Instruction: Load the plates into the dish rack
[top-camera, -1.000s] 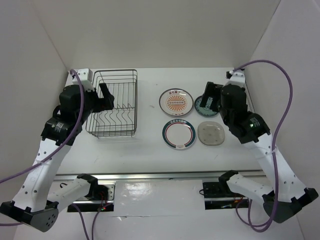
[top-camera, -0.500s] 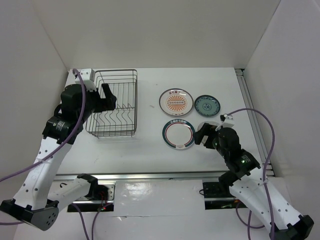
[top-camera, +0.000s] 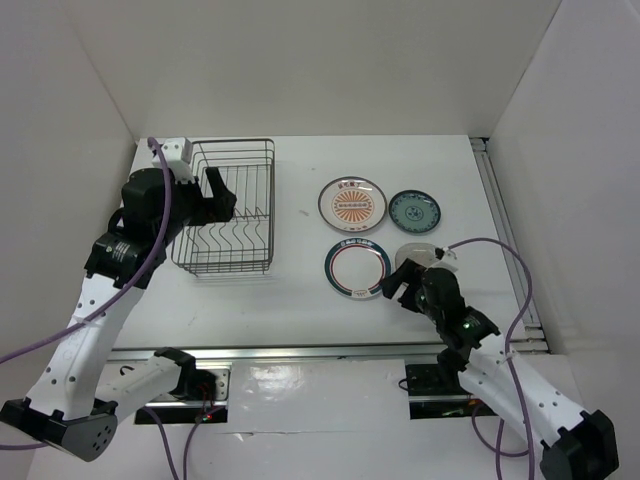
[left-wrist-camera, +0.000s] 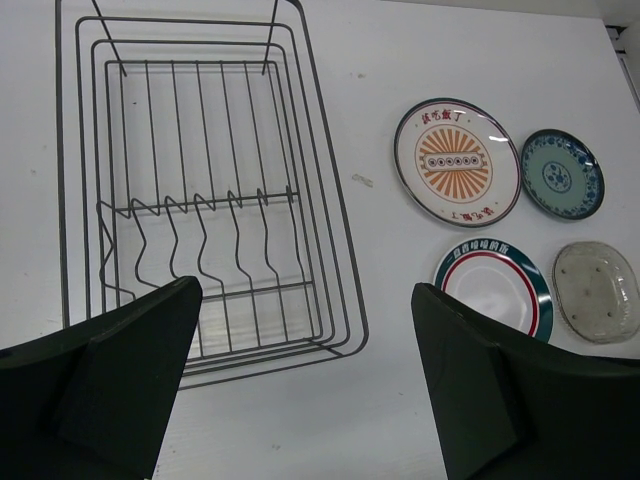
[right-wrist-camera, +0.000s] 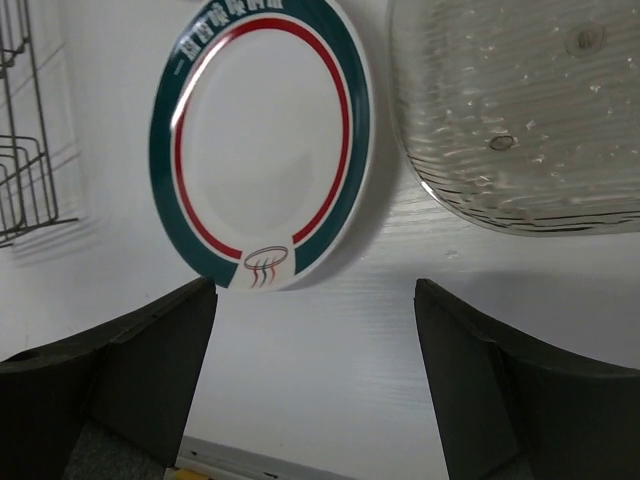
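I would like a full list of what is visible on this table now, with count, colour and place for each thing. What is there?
dish rack: one, dark wire, left half of the table, no plates in it
sunburst plate: one, white with orange centre, far row, right of the rack
teal-blue plate: one, patterned, far row, rightmost
teal-rimmed plate: one, white with teal and red rim, near row
translucent plate: one, grey-beige, rounded square, near row, right
table: one, white
left gripper: one, black, open, above the rack
right gripper: one, black, open, at the near edges of the two near plates
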